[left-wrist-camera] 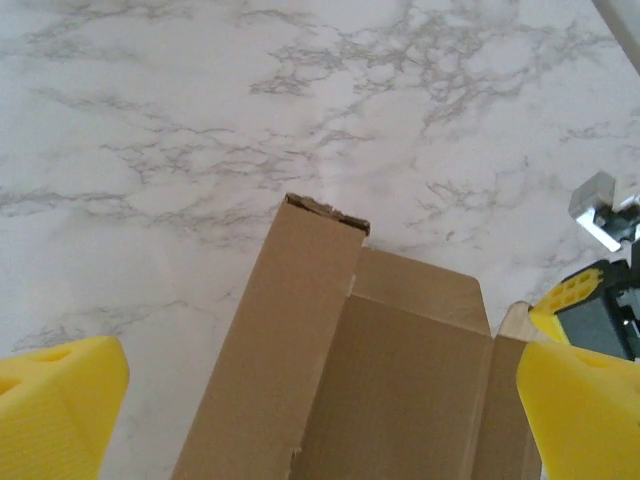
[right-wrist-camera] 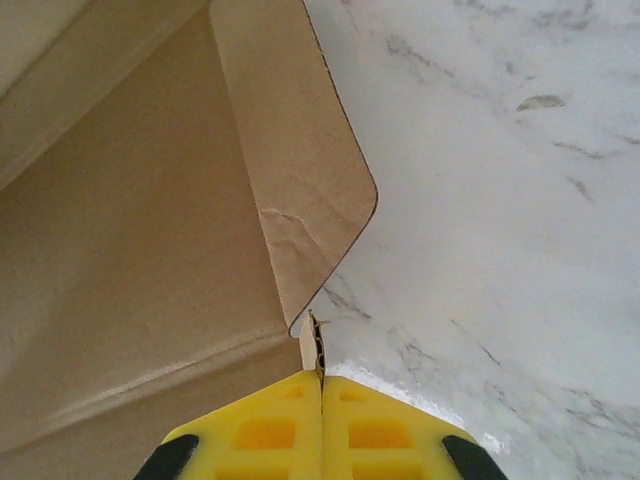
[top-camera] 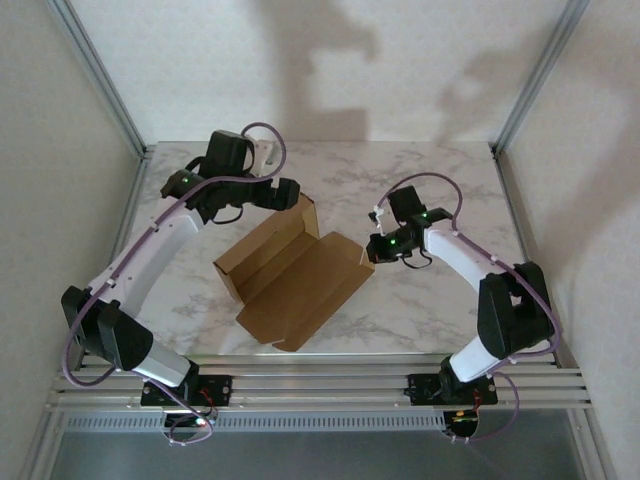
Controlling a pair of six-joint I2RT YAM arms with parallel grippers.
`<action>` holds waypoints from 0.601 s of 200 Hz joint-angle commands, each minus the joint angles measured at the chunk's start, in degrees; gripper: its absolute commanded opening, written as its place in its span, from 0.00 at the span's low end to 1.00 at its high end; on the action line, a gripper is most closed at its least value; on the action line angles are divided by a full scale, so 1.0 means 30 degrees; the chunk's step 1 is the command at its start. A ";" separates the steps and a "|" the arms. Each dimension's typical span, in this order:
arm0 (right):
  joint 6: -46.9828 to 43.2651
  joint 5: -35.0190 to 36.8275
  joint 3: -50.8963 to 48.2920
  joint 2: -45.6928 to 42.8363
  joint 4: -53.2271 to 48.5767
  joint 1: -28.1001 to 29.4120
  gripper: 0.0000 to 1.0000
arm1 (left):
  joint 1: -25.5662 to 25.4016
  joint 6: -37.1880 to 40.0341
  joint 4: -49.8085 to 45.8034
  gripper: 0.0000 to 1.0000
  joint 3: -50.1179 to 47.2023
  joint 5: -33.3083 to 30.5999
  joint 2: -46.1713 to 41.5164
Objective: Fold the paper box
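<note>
The paper box (top-camera: 295,285) lies half-formed mid-table (top-camera: 430,180). The right gripper (right-wrist-camera: 320,385) has its jaws pinched tight on the box's edge by a rounded flap (right-wrist-camera: 300,170). The left gripper (left-wrist-camera: 315,400) hangs over the far end w/ jaws spread wide, holding nothing. Probably best: right lifts slowly along the crease w/o tearing, while left pins the sheet so it can't slide.

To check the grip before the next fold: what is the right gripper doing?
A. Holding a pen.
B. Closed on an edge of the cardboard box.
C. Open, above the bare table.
B: the right gripper has its fingers together, with a thin edge of the box pinched between them.
</note>
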 commanded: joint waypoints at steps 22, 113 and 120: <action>0.1183 0.0501 0.2890 -0.1791 -0.5158 0.0321 0.00 | 0.0119 -0.0289 -0.0636 0.99 -0.1355 0.0372 -0.0815; 0.2411 0.1513 0.8187 -0.2212 -0.9921 0.0679 0.20 | 0.0117 -0.0669 0.0979 0.99 -0.3420 0.3300 -0.0396; 0.2598 0.1702 0.8852 -0.1907 -0.9949 0.0675 0.28 | 0.0117 -0.0670 0.1157 0.99 -0.3728 0.3853 -0.0286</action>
